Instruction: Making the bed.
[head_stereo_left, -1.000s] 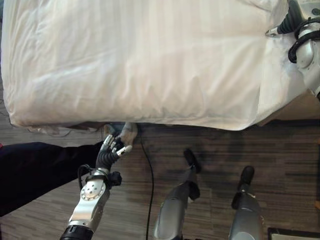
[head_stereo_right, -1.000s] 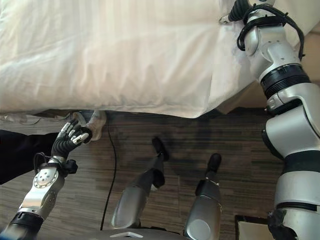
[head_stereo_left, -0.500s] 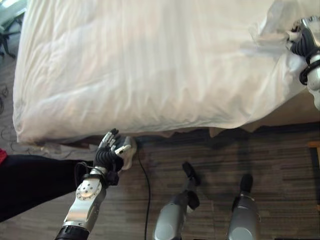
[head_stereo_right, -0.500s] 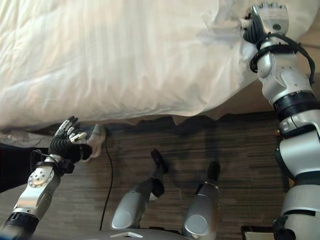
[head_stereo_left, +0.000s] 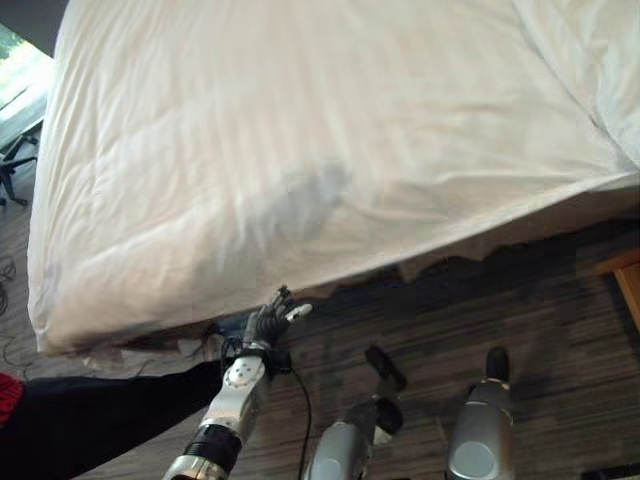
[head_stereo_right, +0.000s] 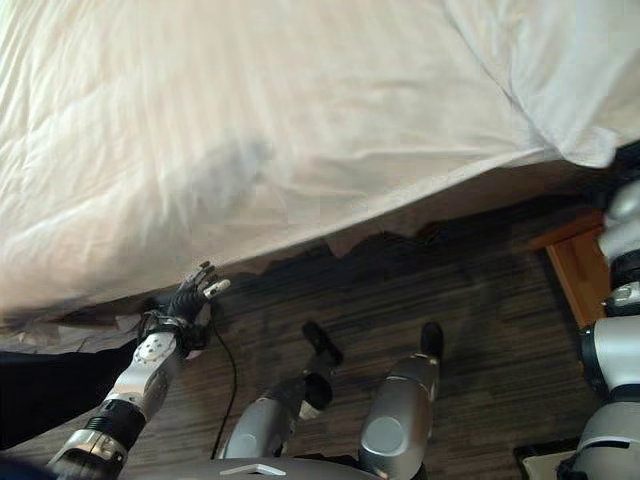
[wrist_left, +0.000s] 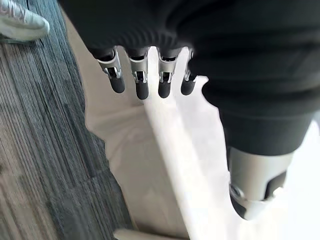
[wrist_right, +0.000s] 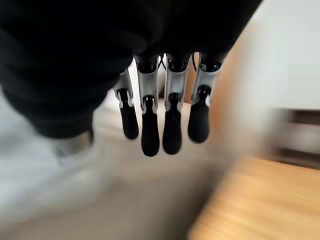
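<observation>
A white striped duvet (head_stereo_left: 300, 150) lies spread over the bed, its near edge hanging a little unevenly above the floor. A white pillow (head_stereo_left: 597, 55) rests at the bed's right end. My left hand (head_stereo_left: 266, 325) is low by the duvet's near edge, towards the left. In its wrist view the fingers (wrist_left: 141, 82) are straight and spread over the white bedding (wrist_left: 165, 165), holding nothing. My right hand (wrist_right: 150, 125) hangs with straight fingers and nothing in it, near a wooden surface (wrist_right: 250, 210).
A person's black clothing (head_stereo_left: 90, 430) fills the lower left beside my left arm, and a pale shoe (wrist_left: 20, 22) stands on the floor. A wooden piece of furniture (head_stereo_right: 578, 265) stands at the right, by the bed's corner. Dark striped carpet (head_stereo_left: 560, 300) runs along the bed.
The camera has shifted. My right hand has let go of the duvet's right corner and dropped away from the bed. The duvet there now lies flat. My left hand has moved closer to the bed's edge.
</observation>
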